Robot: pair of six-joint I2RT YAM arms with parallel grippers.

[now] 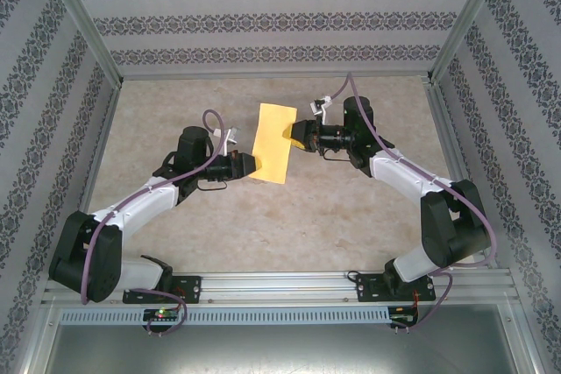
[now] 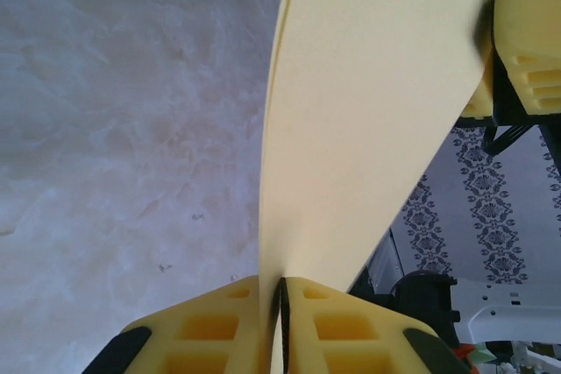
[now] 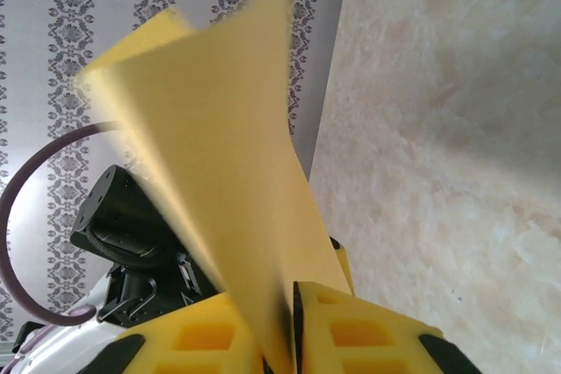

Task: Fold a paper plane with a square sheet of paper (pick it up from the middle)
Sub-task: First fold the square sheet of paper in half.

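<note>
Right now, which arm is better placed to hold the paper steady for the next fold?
Left, probably. The left gripper pinches the sheet of paper tightly at one edge; at the right gripper, the sheet is blurred and the hold unclear.

The left arm (image 1: pixel 131 208) and the right arm (image 1: pixel 408 177) are both bending inward over the middle. The left end effector (image 1: pixel 249 165) and the right end effector (image 1: pixel 296 134) are facing each other, each pinching an opposite edge of the square sheet of paper (image 1: pixel 273 142) between nearly closed fingers.

Robot lab cell: aluminium frame (image 1: pixel 280 285), patterned walls (image 1: pixel 280 15), stone-look table (image 1: pixel 289 225)
</note>
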